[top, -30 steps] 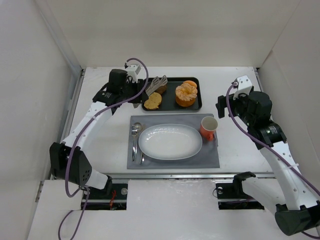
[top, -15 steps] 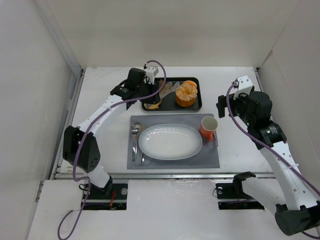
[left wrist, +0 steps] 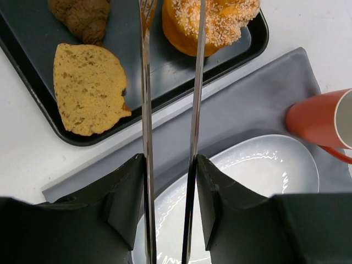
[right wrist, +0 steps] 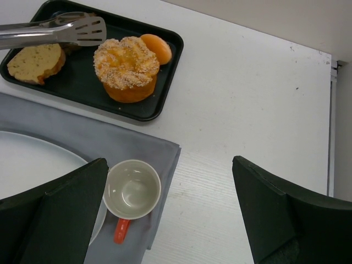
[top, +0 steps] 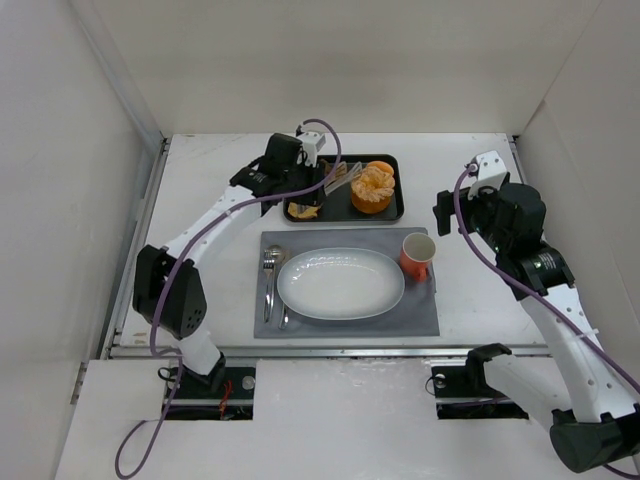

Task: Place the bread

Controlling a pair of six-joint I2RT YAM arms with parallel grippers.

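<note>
The bread (top: 372, 189), a round orange-golden bun with a seeded, ridged top (right wrist: 126, 66), sits in the right half of the black tray (top: 392, 212), near the top edge in the left wrist view (left wrist: 212, 22). My left gripper (top: 305, 178) hangs over the tray's left half, shut on metal tongs (left wrist: 196, 82), which run forward between its jaws (left wrist: 169, 159). The tongs' tips (right wrist: 91, 27) lie just left of the bun; contact cannot be made out. My right gripper (top: 455, 215) stands wide open above the table beside the cup, holding nothing (right wrist: 169, 160).
A yellow-tan slice (left wrist: 88, 88), a brown piece (left wrist: 82, 16) and a small orange ball (right wrist: 157, 48) share the tray. In front lies a grey mat (top: 420, 310) with a white oval plate (top: 340, 283), an orange cup (top: 417, 255) and cutlery (top: 270, 280).
My left arm has swung right over the tray, carrying the tongs from the tray's left end toward the bun. The right arm has not moved.
</note>
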